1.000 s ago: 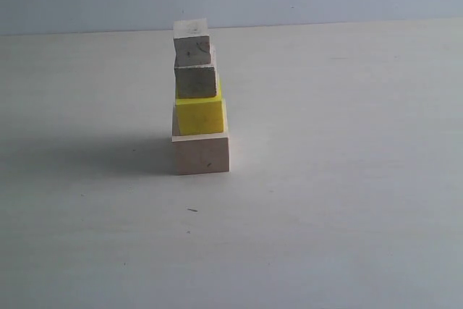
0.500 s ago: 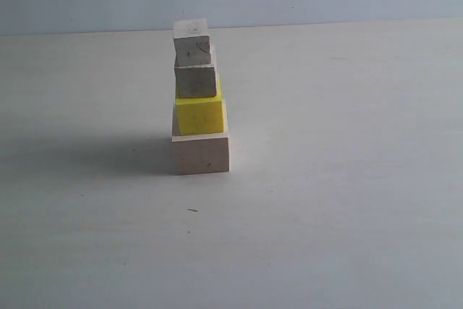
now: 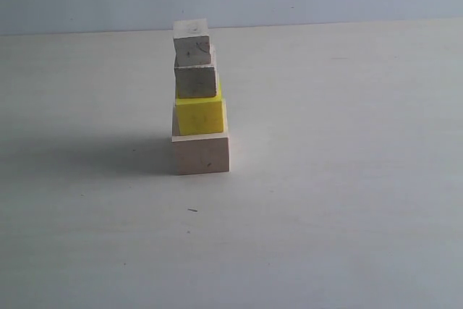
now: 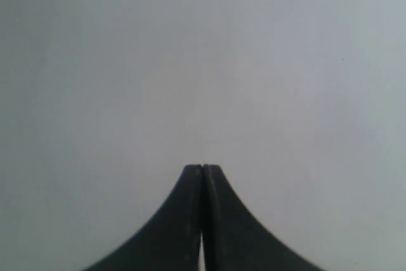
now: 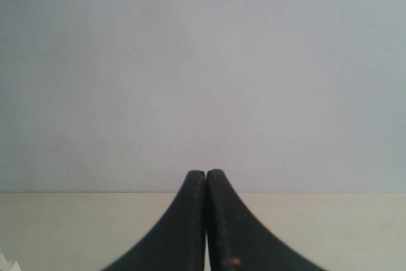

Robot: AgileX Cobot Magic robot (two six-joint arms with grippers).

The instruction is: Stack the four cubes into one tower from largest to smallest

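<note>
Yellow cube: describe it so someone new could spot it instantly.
On the pale table stands one tower of four cubes, left of centre. The yellow cube is second from bottom, on the largest wood cube. It alone is brightly coloured; the rest are plain wood.

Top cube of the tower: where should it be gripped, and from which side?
Pinch the top cube by two opposite side faces, coming straight down from above. Its top and sides are free, while any sideways push would likely topple the narrow tower beneath it.
</note>
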